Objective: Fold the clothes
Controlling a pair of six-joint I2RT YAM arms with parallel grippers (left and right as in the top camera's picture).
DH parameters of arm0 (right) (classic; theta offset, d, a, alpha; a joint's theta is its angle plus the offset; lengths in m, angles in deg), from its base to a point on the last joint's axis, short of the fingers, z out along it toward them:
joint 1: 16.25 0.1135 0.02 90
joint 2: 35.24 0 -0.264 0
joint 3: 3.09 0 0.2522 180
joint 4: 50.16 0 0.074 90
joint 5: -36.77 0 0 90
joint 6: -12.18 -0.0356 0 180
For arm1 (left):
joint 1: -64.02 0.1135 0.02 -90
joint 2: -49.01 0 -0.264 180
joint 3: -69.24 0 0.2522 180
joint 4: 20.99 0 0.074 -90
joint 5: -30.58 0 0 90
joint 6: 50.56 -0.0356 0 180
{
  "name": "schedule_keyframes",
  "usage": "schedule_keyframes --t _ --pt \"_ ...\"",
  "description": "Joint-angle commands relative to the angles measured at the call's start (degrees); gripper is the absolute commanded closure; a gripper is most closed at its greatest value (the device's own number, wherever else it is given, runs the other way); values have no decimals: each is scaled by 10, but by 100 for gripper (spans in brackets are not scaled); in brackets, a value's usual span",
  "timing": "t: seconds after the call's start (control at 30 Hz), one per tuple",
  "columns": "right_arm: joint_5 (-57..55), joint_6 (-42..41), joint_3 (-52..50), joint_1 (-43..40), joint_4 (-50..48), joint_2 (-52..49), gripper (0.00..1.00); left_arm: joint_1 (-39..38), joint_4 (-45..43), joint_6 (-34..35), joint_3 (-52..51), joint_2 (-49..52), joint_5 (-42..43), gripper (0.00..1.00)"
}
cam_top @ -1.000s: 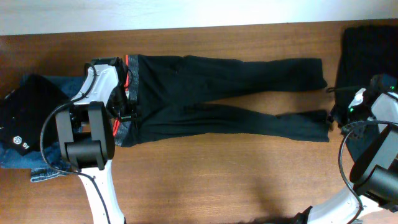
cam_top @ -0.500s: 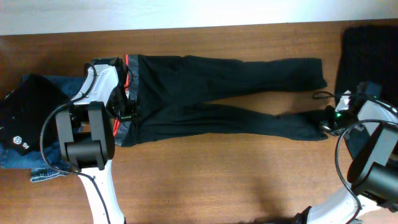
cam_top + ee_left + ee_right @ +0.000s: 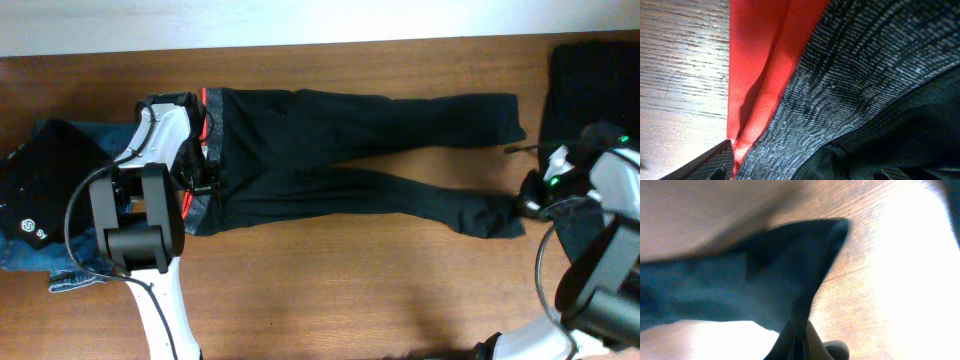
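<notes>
**Right gripper (image 3: 524, 205) pinched trouser hem (image 3: 790, 270); left gripper (image 3: 205, 185) stood wide at waistband (image 3: 840, 90)**

Your right gripper was clamped on the hem of the near leg, and the black cloth rose to a peak from its closed jaws in the wrist view. Your left gripper hung with jaws apart over the red and grey waistband, with nothing visibly pinched. The trousers (image 3: 350, 150) lay flat across the table (image 3: 330, 290), waist to your left and legs running right. Jeans (image 3: 40, 255) lay under a black garment (image 3: 50, 170) at the left edge. More black cloth (image 3: 590, 80) sat at far right.
</notes>
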Motion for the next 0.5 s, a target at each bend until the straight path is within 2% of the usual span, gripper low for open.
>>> schedule_keyframes --t 0.0,0.2,0.47 --pt "-24 4 53 -2 42 49 96 3 -38 14 -12 30 -20 17" --pt "-43 4 89 -2 140 53 96 3 -40 14 -12 30 -19 17" --pt "-98 -19 89 -2 168 52 96 3 -40 12 -12 30 -20 17"
